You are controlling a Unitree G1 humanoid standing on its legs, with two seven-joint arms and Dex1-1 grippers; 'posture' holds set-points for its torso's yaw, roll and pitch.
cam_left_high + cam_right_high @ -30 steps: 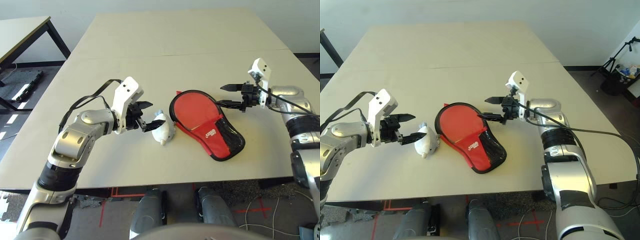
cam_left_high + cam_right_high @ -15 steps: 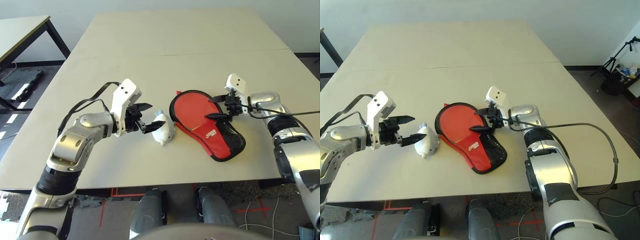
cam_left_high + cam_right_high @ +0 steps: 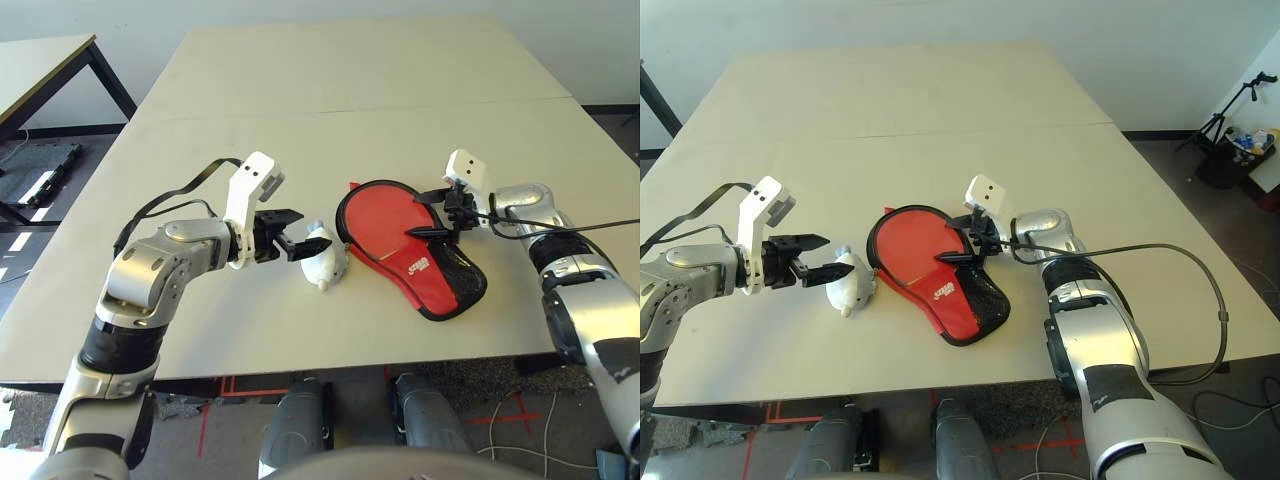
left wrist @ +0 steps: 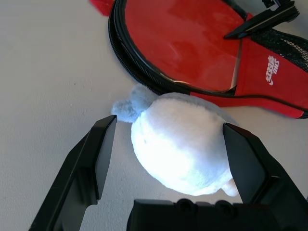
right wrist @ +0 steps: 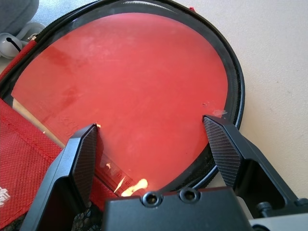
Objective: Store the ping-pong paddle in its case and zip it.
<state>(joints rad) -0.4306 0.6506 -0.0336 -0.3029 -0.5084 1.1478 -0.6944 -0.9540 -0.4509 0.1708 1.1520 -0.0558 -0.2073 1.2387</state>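
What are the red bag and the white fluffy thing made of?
The case looks like red woven fabric with black mesh, its weave showing, plus a shiny clear window, probably plastic. The toy seems soft plush: its surface is fuzzy.

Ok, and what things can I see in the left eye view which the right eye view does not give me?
Left eye view only: the pale top of a second table, at the far left.

Right eye view only: a black tripod and a dark bin, on the right side.

Both: the big table, the red case, the white plush toy, and the left gripper and right gripper, both open.
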